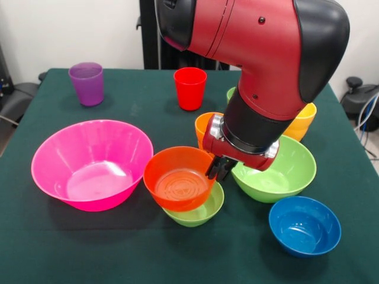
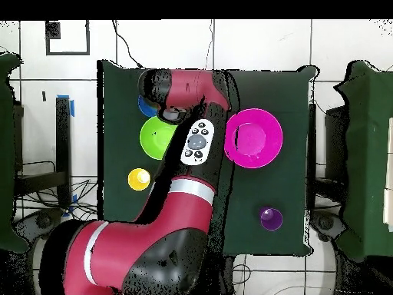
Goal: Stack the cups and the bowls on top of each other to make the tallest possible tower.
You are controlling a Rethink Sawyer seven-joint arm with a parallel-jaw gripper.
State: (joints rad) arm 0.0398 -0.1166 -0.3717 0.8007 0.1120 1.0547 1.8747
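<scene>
The red-orange bowl (image 1: 177, 180) is held tilted above the smaller lime green bowl (image 1: 198, 212) at the table's middle. My gripper (image 1: 218, 170) is at the red-orange bowl's right rim, shut on it. The pink bowl (image 1: 92, 163) (image 2: 253, 137) stands to the left. The large green bowl (image 1: 284, 174) (image 2: 156, 138) and blue bowl (image 1: 304, 226) (image 2: 144, 105) stand to the right. Behind are the purple cup (image 1: 86, 83) (image 2: 269, 218), red cup (image 1: 190, 87), orange cup (image 1: 203, 125), yellow cup (image 1: 303, 121) (image 2: 139, 179) and a sliver of light green cup (image 1: 230, 93). In the overhead view the arm hides the gripper.
The dark green table (image 1: 118, 248) ends just in front of the blue bowl. The arm's red and black body (image 1: 260, 53) hangs over the orange and light green cups. Black chairs stand beyond the table's left and right sides.
</scene>
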